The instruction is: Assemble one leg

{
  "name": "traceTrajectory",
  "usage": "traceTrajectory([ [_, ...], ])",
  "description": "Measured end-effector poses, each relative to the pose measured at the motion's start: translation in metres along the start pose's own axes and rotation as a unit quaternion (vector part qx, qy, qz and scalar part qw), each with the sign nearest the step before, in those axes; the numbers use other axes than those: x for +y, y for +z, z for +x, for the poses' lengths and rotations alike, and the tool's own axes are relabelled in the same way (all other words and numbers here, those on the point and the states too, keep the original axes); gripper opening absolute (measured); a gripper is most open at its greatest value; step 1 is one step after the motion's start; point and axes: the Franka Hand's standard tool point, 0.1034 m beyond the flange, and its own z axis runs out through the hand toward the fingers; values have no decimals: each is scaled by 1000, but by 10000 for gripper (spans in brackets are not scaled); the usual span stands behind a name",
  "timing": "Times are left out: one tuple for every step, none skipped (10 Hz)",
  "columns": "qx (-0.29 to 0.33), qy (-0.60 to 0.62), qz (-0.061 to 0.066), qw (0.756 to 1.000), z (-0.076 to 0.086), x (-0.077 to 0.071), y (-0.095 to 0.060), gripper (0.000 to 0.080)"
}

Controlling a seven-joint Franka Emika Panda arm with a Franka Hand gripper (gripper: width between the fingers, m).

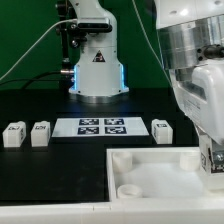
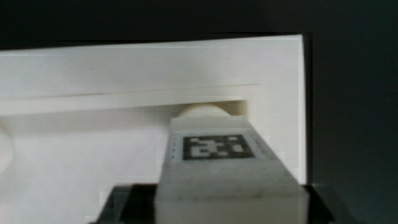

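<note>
Exterior view coverage is filled chiefly by the black worktop (image 1: 40,170), at whose far edge the arm's white base (image 1: 97,75) is mounted. The arm (image 1: 195,70) is poised above the near corner of the worktop on the exterior view's right. That corner is occupied by the large flat white tray-like part (image 1: 150,175), in which a round recess (image 1: 131,188) can be seen. The marker board (image 1: 102,127) is laid flat in the middle of the worktop, in front of the base.

In the wrist view the leg (image 2: 215,150) is grasped by the gripper (image 2: 217,205), with dark fingers (image 2: 128,203) set against both its sides and its tag turned to the camera. Its far end is placed at a rounded notch in the tray-like part; whether it is seated there cannot be told.

Two small tagged cubes (image 1: 13,133) (image 1: 40,132) are stood toward the worktop's edge on the exterior view's left. A third cube (image 1: 162,130) is set just beside the marker board on the other side.
</note>
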Motion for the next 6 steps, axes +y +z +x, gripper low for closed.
traceTrajectory([
  [0,-7,0,1000,0,0,0,367],
  [0,-21,0,1000,0,0,0,518],
  [0,-23,-1,1000,-1,1,1,609],
  [5,-89,-6,996,-10,6,4,637],
  [9,-197,-11,980,-15,10,7,637],
  [13,-279,-15,960,-18,11,8,647],
])
